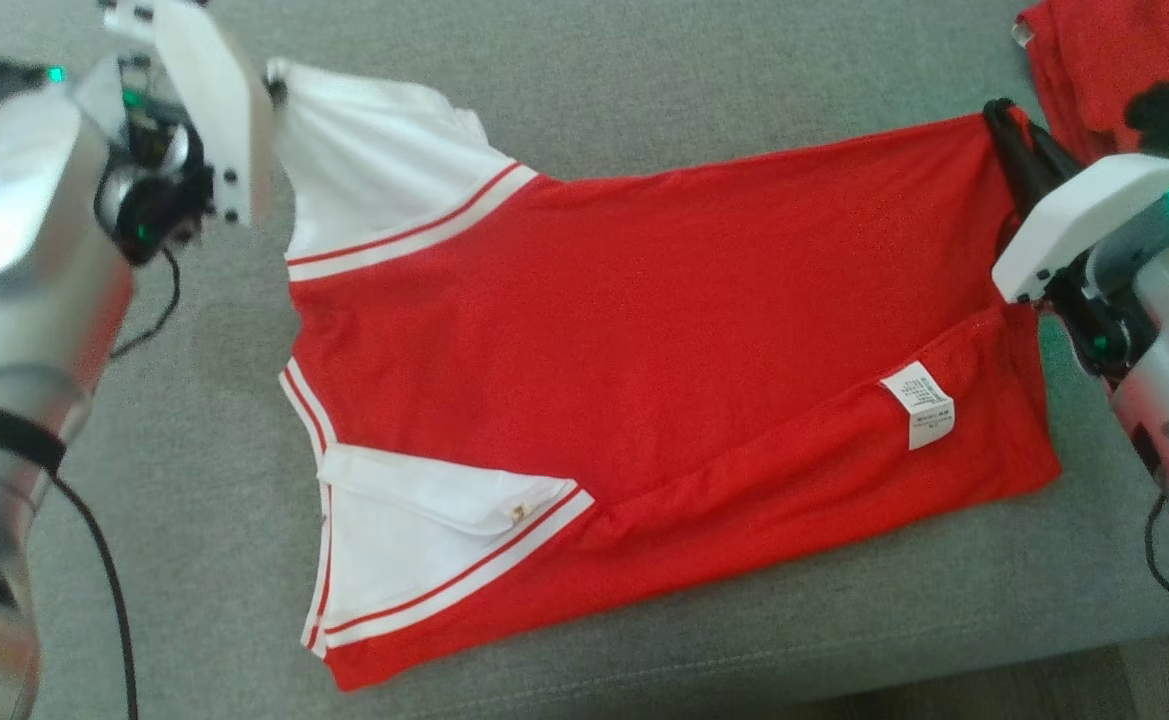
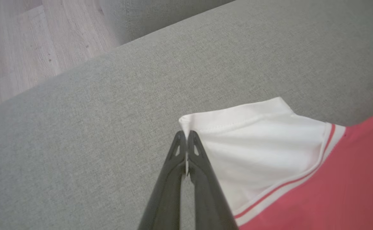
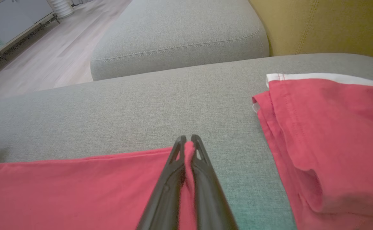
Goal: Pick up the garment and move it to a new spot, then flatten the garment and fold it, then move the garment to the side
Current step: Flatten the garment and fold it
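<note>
The garment [image 1: 644, 330] is a red shirt with white sleeves, spread across a grey cushion with its near long edge folded over and a white label [image 1: 917, 403] showing. My left gripper [image 2: 185, 135] is shut on the corner of the far white sleeve [image 2: 256, 143]; in the head view that grip sits at the upper left [image 1: 274, 92]. My right gripper [image 3: 187, 140] is shut on the far red hem corner [image 3: 188, 150], at the right in the head view [image 1: 1002, 115]. Both held corners are lifted slightly off the cushion.
A second red garment [image 3: 330, 134] with a white edge lies folded at the far right [image 1: 1104, 60]. The grey cushion [image 1: 644, 90] ends at a front edge [image 1: 844, 690]. Another grey cushion [image 3: 180, 35], a yellow backrest [image 3: 326, 25] and wooden floor [image 2: 23, 48] lie beyond.
</note>
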### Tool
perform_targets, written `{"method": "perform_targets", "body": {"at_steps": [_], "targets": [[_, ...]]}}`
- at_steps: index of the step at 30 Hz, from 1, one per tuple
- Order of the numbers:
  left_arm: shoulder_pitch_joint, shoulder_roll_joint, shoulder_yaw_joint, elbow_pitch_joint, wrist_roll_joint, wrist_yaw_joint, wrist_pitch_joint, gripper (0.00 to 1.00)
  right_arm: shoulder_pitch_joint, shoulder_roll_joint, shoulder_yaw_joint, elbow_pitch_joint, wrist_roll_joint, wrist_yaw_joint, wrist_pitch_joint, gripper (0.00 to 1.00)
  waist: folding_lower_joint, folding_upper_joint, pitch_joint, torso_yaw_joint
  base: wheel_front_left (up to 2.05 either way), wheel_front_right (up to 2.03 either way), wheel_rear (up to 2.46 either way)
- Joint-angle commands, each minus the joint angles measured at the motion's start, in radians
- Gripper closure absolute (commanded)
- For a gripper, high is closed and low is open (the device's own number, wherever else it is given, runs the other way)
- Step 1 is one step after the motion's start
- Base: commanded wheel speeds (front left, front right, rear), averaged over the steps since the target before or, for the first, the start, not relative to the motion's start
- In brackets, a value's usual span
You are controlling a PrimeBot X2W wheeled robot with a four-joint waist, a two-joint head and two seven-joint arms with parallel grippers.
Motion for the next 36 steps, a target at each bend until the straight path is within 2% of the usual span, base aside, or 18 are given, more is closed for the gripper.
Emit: {"method": "perform_targets", "body": {"at_steps": [1, 11, 25, 29, 36], "targets": [[-0.024, 0.058, 0.025, -0.042, -0.022, 0.002, -0.008, 1.00, 0.028, -0.027, 0.011, -0.019, 0.012, -0.001, -0.012, 1.00, 0.0000, 0.0000, -0.015, 0.008, 0.00, 0.00, 0.00], [0.065, 0.151, -0.017, -0.239, -0.151, 0.001, 0.035, 1.00, 0.093, -0.073, 0.078, -0.031, 0.048, -0.001, -0.001, 1.00, 0.0000, 0.0000, -0.081, 0.044, 0.00, 0.00, 0.00], [0.210, 0.320, -0.115, -0.623, -0.350, 0.002, 0.316, 1.00, 0.126, -0.140, 0.183, -0.027, 0.087, -0.001, 0.044, 1.00, 0.0000, 0.0000, -0.144, 0.085, 0.00, 0.00, 0.00], [0.245, 0.360, -0.139, -0.714, -0.383, 0.021, 0.393, 1.00, 0.124, -0.163, 0.218, -0.027, 0.097, -0.001, 0.066, 1.00, 0.0000, 0.0000, -0.148, 0.084, 0.00, 0.00, 0.00], [0.287, 0.395, -0.162, -0.813, -0.439, 0.058, 0.478, 1.00, 0.112, -0.195, 0.276, -0.049, 0.115, -0.001, 0.096, 1.00, 0.0000, 0.0000, -0.141, 0.080, 0.00, 0.00, 0.00]]}}
